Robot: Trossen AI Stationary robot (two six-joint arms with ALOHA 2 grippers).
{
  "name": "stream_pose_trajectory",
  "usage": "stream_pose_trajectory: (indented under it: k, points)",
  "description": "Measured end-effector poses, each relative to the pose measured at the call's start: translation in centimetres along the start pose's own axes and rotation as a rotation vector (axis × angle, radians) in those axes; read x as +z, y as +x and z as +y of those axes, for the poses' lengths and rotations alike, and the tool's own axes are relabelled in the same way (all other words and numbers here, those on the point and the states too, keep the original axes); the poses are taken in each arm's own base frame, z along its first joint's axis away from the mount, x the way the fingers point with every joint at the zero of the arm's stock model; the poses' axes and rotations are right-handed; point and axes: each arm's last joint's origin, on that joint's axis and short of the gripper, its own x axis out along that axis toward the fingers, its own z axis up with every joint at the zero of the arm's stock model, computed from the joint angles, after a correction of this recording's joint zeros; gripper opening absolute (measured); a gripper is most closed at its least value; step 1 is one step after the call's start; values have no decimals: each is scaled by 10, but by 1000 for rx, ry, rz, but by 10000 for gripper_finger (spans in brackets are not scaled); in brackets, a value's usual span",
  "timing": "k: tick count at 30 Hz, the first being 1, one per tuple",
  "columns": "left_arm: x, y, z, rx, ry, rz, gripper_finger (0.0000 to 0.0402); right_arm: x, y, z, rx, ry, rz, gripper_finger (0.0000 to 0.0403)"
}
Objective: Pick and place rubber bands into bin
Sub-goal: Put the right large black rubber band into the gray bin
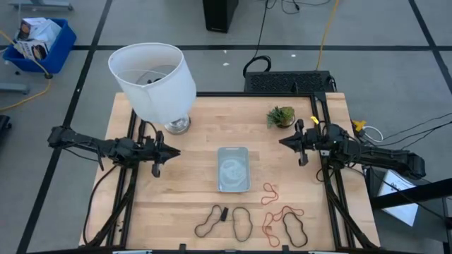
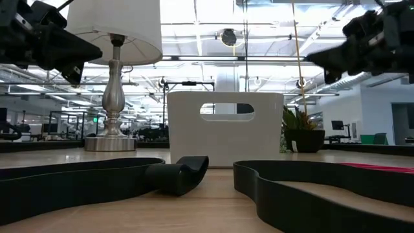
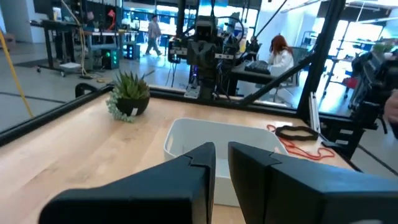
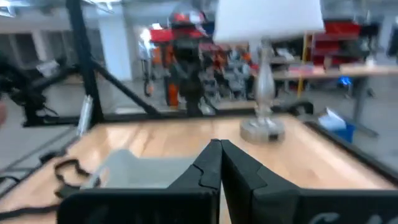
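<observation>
Several rubber bands [image 1: 244,220] are lying in a loose row along the table's near edge, well apart from both grippers, which are hovering farther back on either side of the bin [image 1: 233,168]. Black loops are sprawling at the left of the row, thin red-orange ones [image 1: 270,194] are curling to the right of them, and one more black loop [image 1: 294,229] is closing the row at the right. Nothing is lying inside the silvery-grey tray with rounded corners, which is sitting at mid-table between the arms. Pale wood planks are forming the table [image 1: 198,127]. Left of the bin, the left gripper [image 1: 157,168] is showing a narrow gap between its dark fingers and gripping nothing. Right of it, the right gripper [image 1: 303,159] is pressing its fingers together, also empty. Behind them, a white-shaded lamp [image 1: 153,77] with a shiny metal base and a small potted plant [image 1: 281,116] are standing.
</observation>
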Motion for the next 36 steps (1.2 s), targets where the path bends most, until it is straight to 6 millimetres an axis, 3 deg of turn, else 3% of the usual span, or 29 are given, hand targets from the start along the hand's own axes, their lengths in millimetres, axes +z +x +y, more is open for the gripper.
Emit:
stream_pose_trajectory:
  k: [1,5,12,19,29,36]
  points:
    - [0,0,0,0,1,3,51,-5,0,1,13,16,52,16]
    - [0,0,0,0,2,4,51,22,4,11,23,27,122,54]
    - [0,0,0,1,28,4,51,43,6,33,10,146,416,129]
    - [0,0,0,1,61,5,51,49,17,64,150,240,638,159]
    - [-1,0,0,1,7,5,51,22,21,110,205,431,970,160]
    - [-2,0,0,3,2,16,51,8,21,143,293,433,1051,160]
